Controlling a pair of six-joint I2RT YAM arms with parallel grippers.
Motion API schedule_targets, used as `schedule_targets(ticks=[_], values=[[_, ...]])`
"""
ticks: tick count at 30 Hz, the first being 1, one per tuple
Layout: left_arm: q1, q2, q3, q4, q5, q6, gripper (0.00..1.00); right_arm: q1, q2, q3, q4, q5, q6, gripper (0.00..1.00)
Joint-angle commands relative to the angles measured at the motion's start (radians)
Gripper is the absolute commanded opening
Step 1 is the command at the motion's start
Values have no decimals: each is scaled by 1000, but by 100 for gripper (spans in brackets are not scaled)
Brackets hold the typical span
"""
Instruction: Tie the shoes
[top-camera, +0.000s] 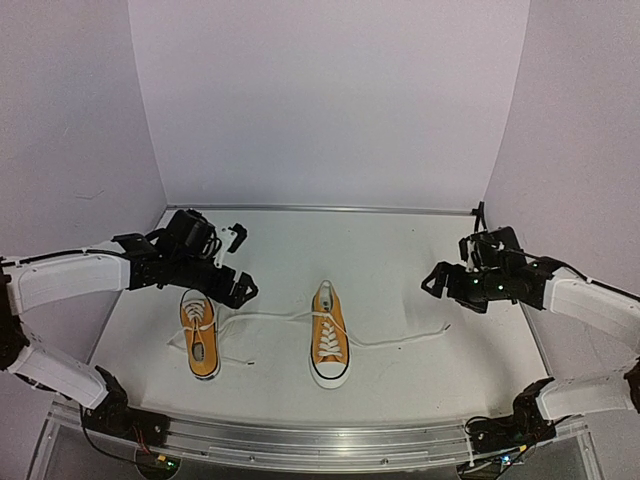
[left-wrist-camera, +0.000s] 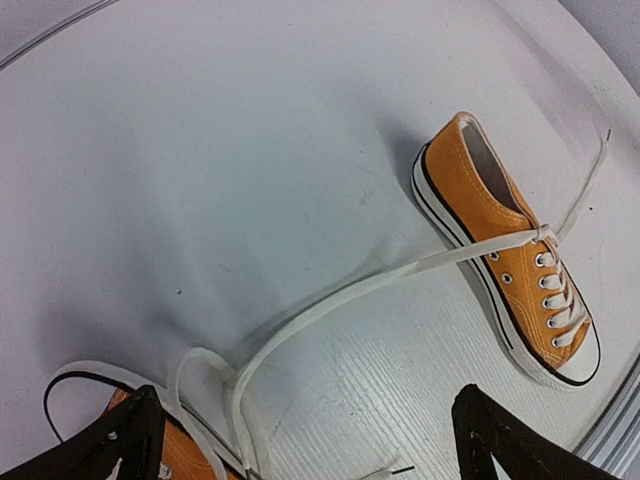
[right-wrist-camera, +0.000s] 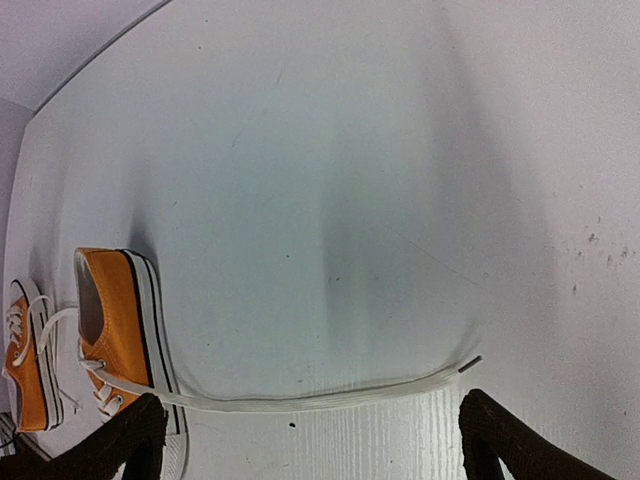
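Shoes (top-camera: 329, 345): pair upright on bench (top-camera: 400, 260), centre toe toward near edge, left toe toward far edge, long axes near-far.
Left shoe (top-camera: 200, 345): just nearward of left tool (top-camera: 238, 263).
Centre shoe (left-wrist-camera: 510, 250): between arms, apart from both tools.
Left tool, right tool (top-camera: 450, 265): jaws wide apart, nothing held.
Centre shoe laces (right-wrist-camera: 320, 402): drawn out sideways, across shoe axis. One end runs to left shoe; other end's tip (right-wrist-camera: 470, 365) lies nearward of right tool.
Judgement: each arm nearest its own-side lace end.
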Motion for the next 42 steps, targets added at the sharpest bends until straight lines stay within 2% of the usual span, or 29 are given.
schedule_targets(ticks=[1,5,11,14,18,22,25,29,39,42], values=[[-12,58,20,114,168,203,100,-4,-3,48,59,-136,-77,98],[-46,124,8,159,216,385,99,-3,-21,26,111,-195,-74,98],[-61,279,60,182,288,587,86,-3,-41,-7,124,-233,-70,98],[-72,335,81,218,288,678,73,-3,-53,-22,131,-245,-67,98],[-77,388,94,285,300,755,51,-2,-57,-45,149,-261,-57,98],[-78,445,120,317,302,800,38,-3,-59,-56,156,-267,-53,98],[-80,482,143,321,295,826,33,-3,-62,-62,157,-273,-53,98],[-81,520,162,323,292,844,30,-3,-66,-70,158,-276,-52,98],[-84,607,206,320,232,865,38,-2,-68,-72,158,-284,-48,98],[-87,626,219,317,222,868,36,-2,-69,-69,158,-287,-47,98]])
